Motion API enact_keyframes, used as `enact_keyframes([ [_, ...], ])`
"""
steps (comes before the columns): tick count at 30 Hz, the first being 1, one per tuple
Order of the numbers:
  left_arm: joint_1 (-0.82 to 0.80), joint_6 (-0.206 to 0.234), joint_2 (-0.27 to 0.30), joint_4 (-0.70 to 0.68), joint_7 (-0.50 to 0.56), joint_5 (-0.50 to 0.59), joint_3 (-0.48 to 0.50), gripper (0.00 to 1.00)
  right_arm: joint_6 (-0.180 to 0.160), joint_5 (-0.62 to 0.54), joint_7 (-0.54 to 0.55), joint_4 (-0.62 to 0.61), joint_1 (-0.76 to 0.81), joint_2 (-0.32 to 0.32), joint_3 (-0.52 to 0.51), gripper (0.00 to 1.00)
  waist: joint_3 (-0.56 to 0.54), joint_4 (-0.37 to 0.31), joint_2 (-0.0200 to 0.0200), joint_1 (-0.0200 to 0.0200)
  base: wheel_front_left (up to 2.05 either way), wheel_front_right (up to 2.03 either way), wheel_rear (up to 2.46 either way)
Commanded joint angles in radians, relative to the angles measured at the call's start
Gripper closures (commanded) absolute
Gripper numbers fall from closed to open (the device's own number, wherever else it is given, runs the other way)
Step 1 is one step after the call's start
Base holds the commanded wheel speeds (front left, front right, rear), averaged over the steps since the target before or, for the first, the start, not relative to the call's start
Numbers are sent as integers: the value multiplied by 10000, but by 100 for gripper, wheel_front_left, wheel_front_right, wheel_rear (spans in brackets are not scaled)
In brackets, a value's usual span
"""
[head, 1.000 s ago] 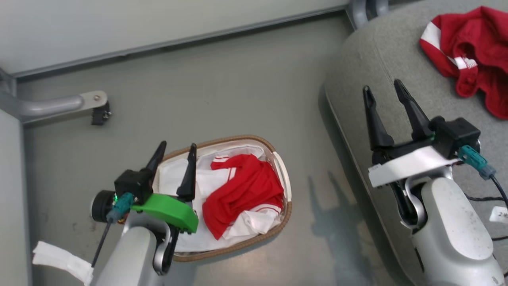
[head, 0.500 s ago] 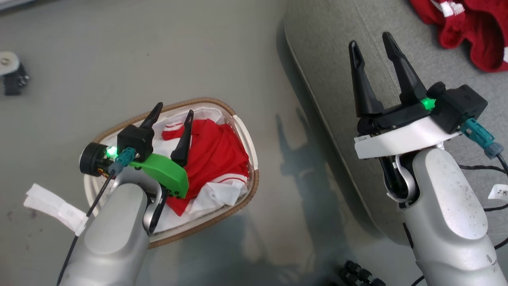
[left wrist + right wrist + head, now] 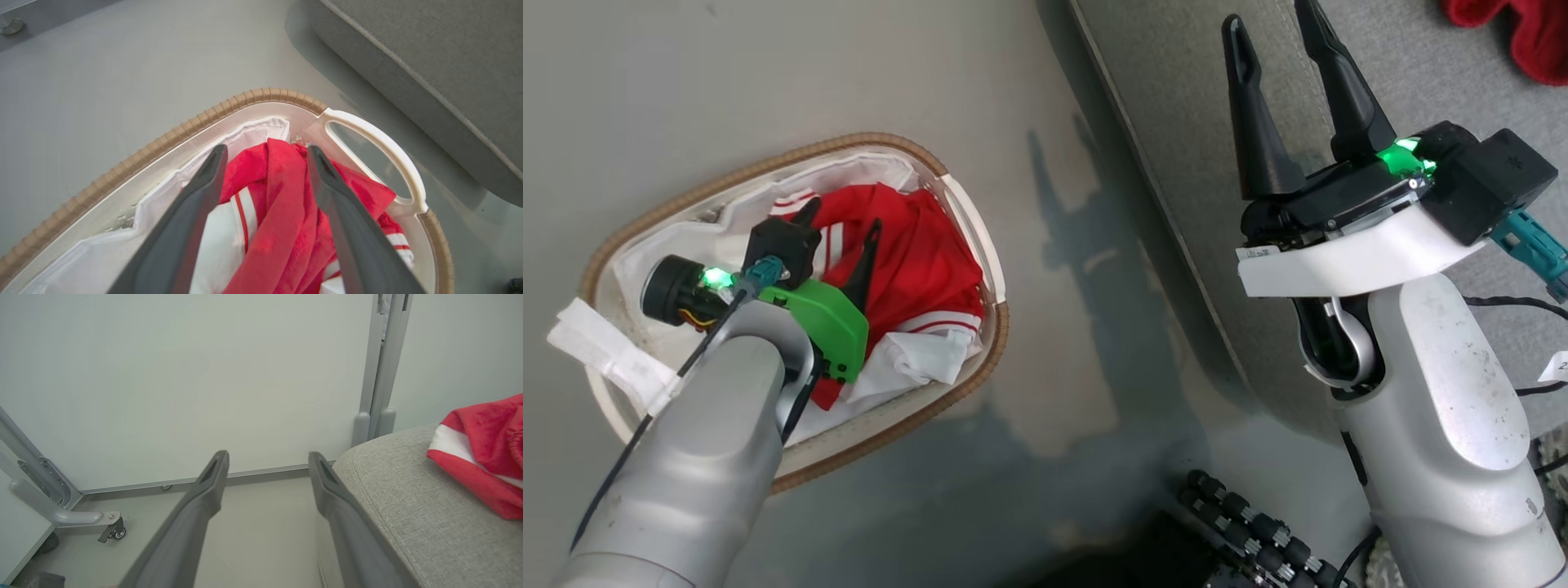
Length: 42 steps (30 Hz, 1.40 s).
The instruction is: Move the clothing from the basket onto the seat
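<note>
The seat (image 3: 1168, 73), a wide grey cushion, runs off the top and right of the head view. A piece of the clothing (image 3: 1527, 41) lies on it at the far corner, mostly cut off. In the right wrist view the same red piece (image 3: 490, 449) shows a white band and rests on the cushion's top (image 3: 408, 506).

The right tool (image 3: 1267, 12) hangs over the seat's near edge with its fingers well apart and nothing between them. In its own view (image 3: 268, 455) they frame bare floor and wall.

On the floor beside the seat stands the basket (image 3: 849, 145), its near end hidden under the left forearm. More of the clothing (image 3: 923, 261) is heaped inside on the white liner (image 3: 866, 175).

The left tool (image 3: 843, 214) reaches into the basket, fingers spread. In the left wrist view (image 3: 266, 149) they stand either side of a raised red fold (image 3: 282, 212). I cannot tell whether the tips touch the cloth.

A small white tag (image 3: 1556, 367) at the right edge carries writing, cut off and unreadable.
</note>
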Motion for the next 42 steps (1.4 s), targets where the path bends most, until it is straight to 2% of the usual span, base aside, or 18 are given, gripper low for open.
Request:
enact_keyframes([
  [1,-290,-21,149,153,11,-173,-167,0,-10,16,-51,-99,-113,6,49,0,505,-331,0,-2,0,0,0],
  [8,-832,-21,324,833,485,-947,-1344,0,-10,119,-51,-247,-166,7,143,0,1011,-408,0,-2,2,2,2],
  [23,-1039,-6,452,1599,1403,-2371,-3110,0,-10,-411,-51,-272,-268,-4,273,0,1274,19,0,-2,4,4,4],
  [24,-1064,-6,481,1615,1407,-2454,-3176,4,-10,-433,-51,-278,-289,-4,274,0,1272,25,0,-2,0,0,0],
  [25,-1060,-6,523,1674,1499,-2575,-3264,38,-12,-435,-51,-288,-311,-4,275,0,1269,28,0,-2,0,0,0],
  [27,-1006,-5,563,1769,1727,-2793,-3481,71,-10,-439,-51,-299,-328,-3,283,0,1256,39,0,-2,0,0,0],
  [28,-998,-5,574,1775,1793,-2855,-3524,97,-12,-430,-51,-299,-332,-4,285,0,1253,43,0,-2,1,1,1],
  [29,-993,-5,604,1822,1913,-2980,-3620,100,-12,-440,-51,-305,-337,-4,287,0,1246,52,0,-2,1,1,1],
  [32,-938,-5,612,1722,1923,-3264,-3840,100,-12,-492,-51,-270,-334,-4,257,0,1187,70,0,-2,0,0,0],
  [42,-688,-5,243,1532,763,-4023,-4316,100,-12,-663,-51,46,-384,-5,91,0,313,516,0,-2,0,0,0],
])
